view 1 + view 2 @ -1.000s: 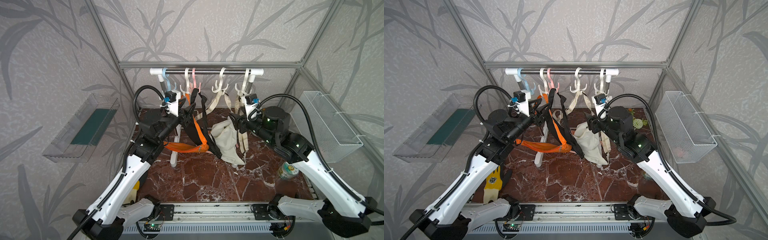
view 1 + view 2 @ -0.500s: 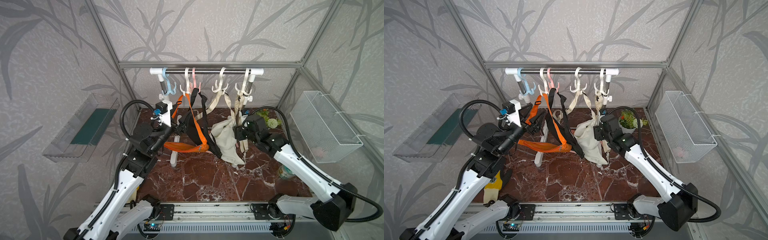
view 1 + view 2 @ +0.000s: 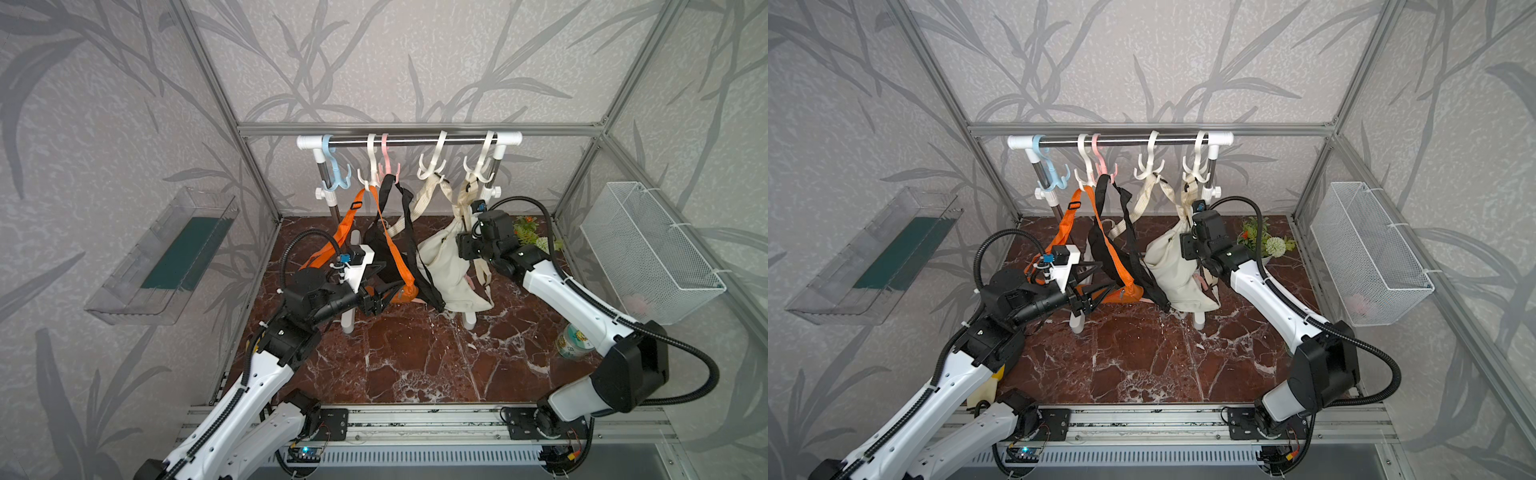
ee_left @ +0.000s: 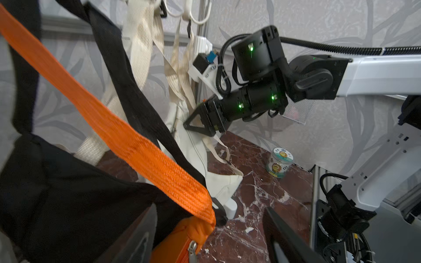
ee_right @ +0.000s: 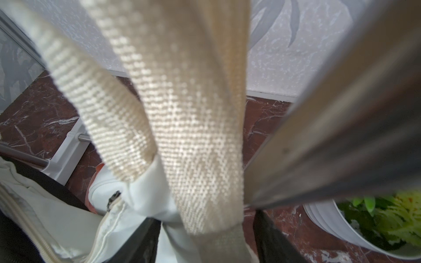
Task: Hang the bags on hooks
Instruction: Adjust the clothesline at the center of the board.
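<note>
Red marble desk (image 3: 415, 365) lies under the orange fabric bag (image 3: 405, 291), whose orange strap (image 4: 114, 132) loops over a white plastic hook (image 3: 369, 166) on the steel rail (image 3: 415, 142). Beside its body the left pincer (image 4: 209, 218) gapes wide; the right pincer (image 5: 205, 232) straddles a cream woven strap (image 5: 193, 136), grip unclear.

orange bag (image 3: 406, 292) | black bag (image 3: 377, 246) | cream bag (image 3: 446, 266) | red-marbled floor (image 3: 415, 357) | leaf-patterned grey walls (image 3: 374, 62)

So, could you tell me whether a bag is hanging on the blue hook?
No, the blue hook hangs bare on the rail, with nothing over its prongs.
</note>
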`<action>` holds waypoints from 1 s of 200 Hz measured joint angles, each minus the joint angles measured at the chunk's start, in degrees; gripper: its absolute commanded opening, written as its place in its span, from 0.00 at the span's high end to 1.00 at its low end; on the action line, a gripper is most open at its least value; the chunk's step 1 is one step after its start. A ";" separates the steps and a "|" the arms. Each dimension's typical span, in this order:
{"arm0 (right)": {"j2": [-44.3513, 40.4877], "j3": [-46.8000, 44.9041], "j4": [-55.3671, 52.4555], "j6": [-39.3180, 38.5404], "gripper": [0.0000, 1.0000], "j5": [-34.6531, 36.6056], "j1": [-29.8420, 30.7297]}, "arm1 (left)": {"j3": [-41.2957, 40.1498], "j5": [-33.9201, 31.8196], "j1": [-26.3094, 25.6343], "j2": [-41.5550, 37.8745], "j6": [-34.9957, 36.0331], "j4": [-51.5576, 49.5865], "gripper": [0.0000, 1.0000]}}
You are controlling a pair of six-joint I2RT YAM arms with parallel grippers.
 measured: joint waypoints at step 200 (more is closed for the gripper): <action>-25.59 -24.04 -8.41 -5.27 0.31 -0.63 20.39 | -4.70 -14.82 -1.75 21.46 -4.44 7.69 1.00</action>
